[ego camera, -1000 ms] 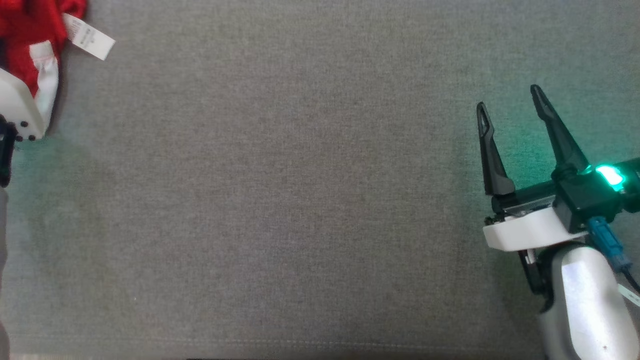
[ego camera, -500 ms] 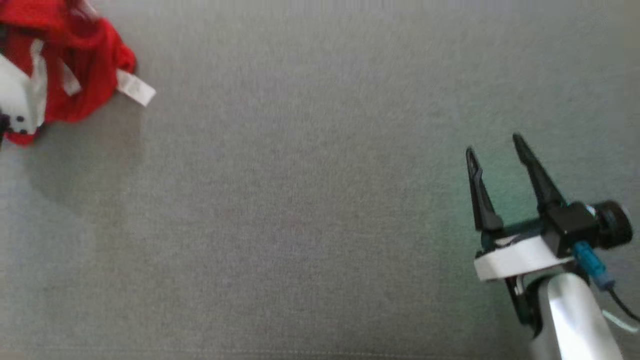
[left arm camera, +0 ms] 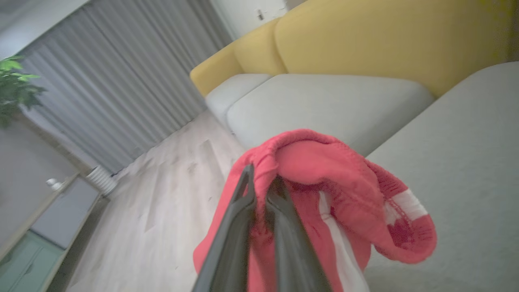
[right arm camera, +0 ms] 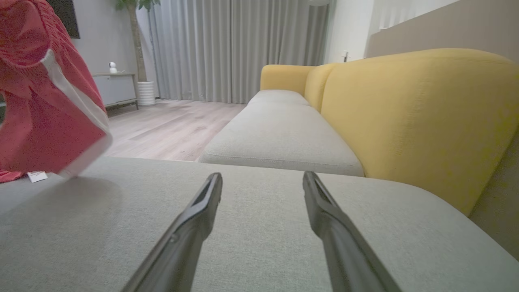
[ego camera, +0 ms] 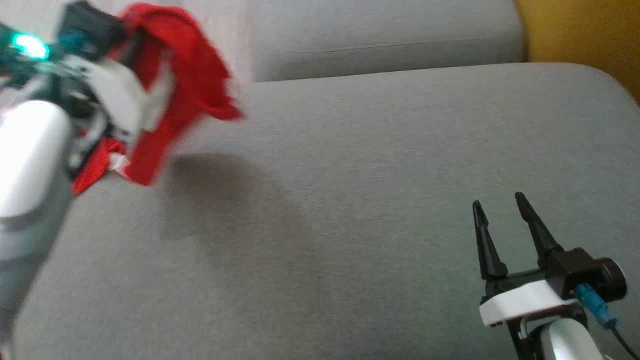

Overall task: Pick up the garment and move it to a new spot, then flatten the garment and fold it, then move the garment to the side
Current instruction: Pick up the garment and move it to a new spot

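The left gripper (left arm camera: 262, 180), clenched on the red garment (ego camera: 195, 75) (white-striped), holds it over the grey cushion's (ego camera: 380, 150) far left, while the right gripper (ego camera: 498, 201) hovers spread wide, near right.

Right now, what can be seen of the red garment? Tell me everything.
The red garment is soft knit-looking cloth with white stripes and a gathered band. It hangs bunched from the left gripper, shut on a fold, lifted over the left end of the grey sofa cushion. Its lowest part hangs clear above the cushion. It looks blurred.
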